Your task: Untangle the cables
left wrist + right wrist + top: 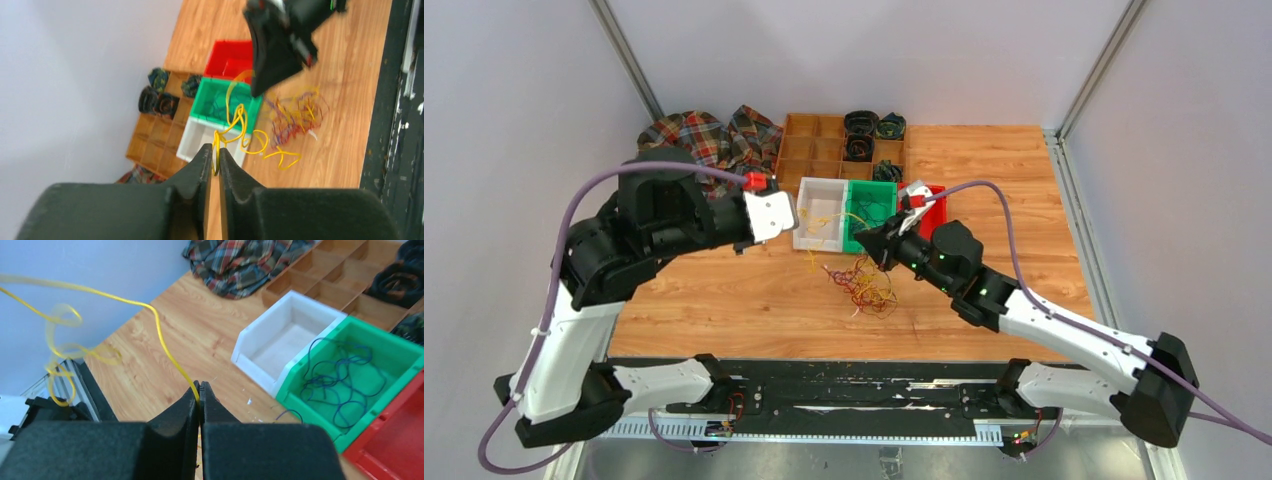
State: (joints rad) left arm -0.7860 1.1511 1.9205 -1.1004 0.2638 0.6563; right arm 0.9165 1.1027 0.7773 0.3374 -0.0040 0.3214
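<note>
**Right tool clamped on yellow wire over the bins**

Standing here looking at the desk (754,300). Far left at the back there's a crumpled plaid cloth (704,138), with a wooden divider tray (819,150) next to it.

The left tool (212,155) is up in the air beside the white bin (822,186). Its fingers are opening around a curly yellow strand (239,122) that dangles over the bins.

The green bin (871,184) sits right against the white one and has a few dark blue strands (340,360) lying in it. Just in front of those bins, the rest of the cables (864,285) are a loose yellow, red and purple clump on the wood.

The right tool (200,390) hovers over the green bin and it's pinched shut on yellow wire. I can't tell if it's the same strand. The red bin (934,212) is behind it, at the right end of the row.
</note>
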